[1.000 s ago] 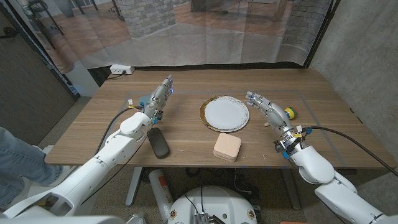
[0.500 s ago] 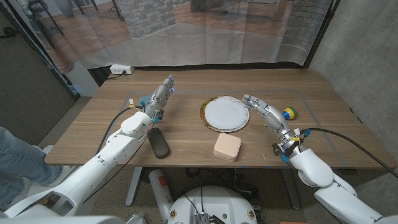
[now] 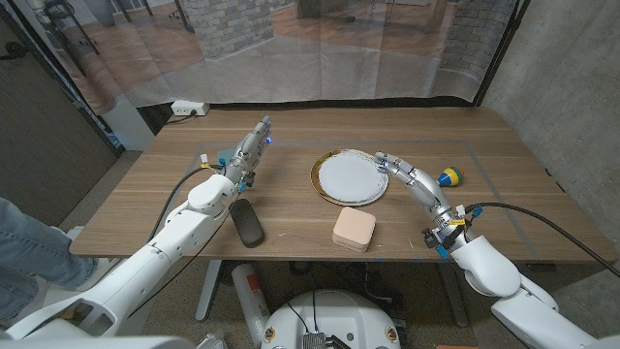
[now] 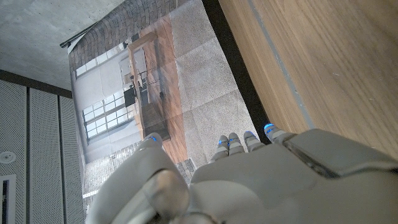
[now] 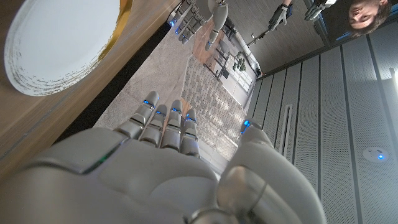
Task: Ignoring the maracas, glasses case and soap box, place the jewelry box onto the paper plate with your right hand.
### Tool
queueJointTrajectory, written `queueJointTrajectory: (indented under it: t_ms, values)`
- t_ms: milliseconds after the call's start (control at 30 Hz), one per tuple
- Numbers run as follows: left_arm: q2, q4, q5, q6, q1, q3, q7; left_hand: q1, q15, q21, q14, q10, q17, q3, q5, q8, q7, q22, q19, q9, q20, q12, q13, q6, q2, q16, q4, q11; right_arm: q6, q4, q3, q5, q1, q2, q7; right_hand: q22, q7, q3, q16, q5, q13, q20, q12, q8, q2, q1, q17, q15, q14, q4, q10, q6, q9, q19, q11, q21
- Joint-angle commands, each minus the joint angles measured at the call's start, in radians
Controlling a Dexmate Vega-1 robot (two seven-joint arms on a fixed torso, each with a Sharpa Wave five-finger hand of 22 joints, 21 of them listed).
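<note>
Wooden tabletop (image 3: 291, 208) carries everything here, and at its left side the left hand (image 3: 250, 152) hovers above the wood with fingers straight and apart, holding nothing, a small blue object (image 3: 224, 158) just beside it; this hand has no part in the step and is best left parked. Near the front edge lies the dark glasses case (image 3: 247, 224), to be ignored. In the middle sits the gold-rimmed paper plate (image 3: 350, 177), and just in front of it, close to but apart from its rim, rests the pink square jewelry box (image 3: 355, 230). The right hand (image 3: 407, 176) hovers beside the plate's right edge, fingers extended and spread, empty. To do the reach well, I judge it should draw back toward the box, come down over it with thumb and fingers on opposite sides, and avoid nudging the plate. The maraca (image 3: 449, 176) lies well to the right.
</note>
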Motion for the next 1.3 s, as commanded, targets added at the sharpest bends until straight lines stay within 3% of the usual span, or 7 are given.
queueJointTrajectory:
  t_ms: [33, 467, 1300]
  values:
    - [0.002, -0.003, -0.001, 0.005, 0.003, 0.001, -0.002, 0.01, -0.002, 0.007, -0.029, 0.004, 0.003, -0.004, -0.004, 0.004, 0.001, 0.004, -0.074, 0.003, -0.003, 0.002, 0.005, 0.001, 0.001, 0.003, -0.002, 0.005, -0.001, -0.026, 0.016, -0.045, -0.029, -0.004, -0.015, 0.003, -0.009, 0.0, 0.0, 0.002, 0.006, 0.004, 0.003, 0.006, -0.001, 0.009, 0.002, -0.004, 0.007, -0.008, 0.007, 0.006, -0.001, 0.004, -0.004, -0.007]
    - [0.0, -0.012, 0.008, 0.001, 0.004, 0.002, 0.007, 0.011, -0.001, 0.007, -0.029, 0.004, 0.003, -0.006, -0.005, 0.003, 0.001, 0.004, -0.075, 0.003, -0.002, 0.002, 0.005, 0.001, 0.002, 0.003, -0.002, 0.004, -0.007, -0.06, 0.051, -0.143, -0.075, -0.005, -0.05, 0.003, -0.015, 0.001, -0.002, 0.003, 0.006, 0.005, 0.002, 0.005, -0.001, 0.015, 0.002, -0.004, 0.008, -0.013, 0.006, 0.006, -0.001, 0.005, -0.007, -0.016]
    - [0.003, -0.024, 0.012, 0.0, 0.01, 0.003, 0.009, 0.012, -0.003, 0.008, -0.025, 0.008, 0.003, -0.01, -0.007, 0.005, -0.001, 0.004, -0.076, 0.003, 0.002, 0.002, 0.005, 0.007, 0.004, 0.004, -0.003, 0.003, -0.044, -0.092, 0.06, -0.339, -0.103, 0.008, -0.108, 0.004, -0.021, 0.005, -0.005, 0.004, 0.006, 0.008, -0.001, 0.003, 0.003, 0.028, 0.001, -0.004, 0.004, -0.022, 0.002, 0.003, -0.001, 0.004, -0.012, -0.031]
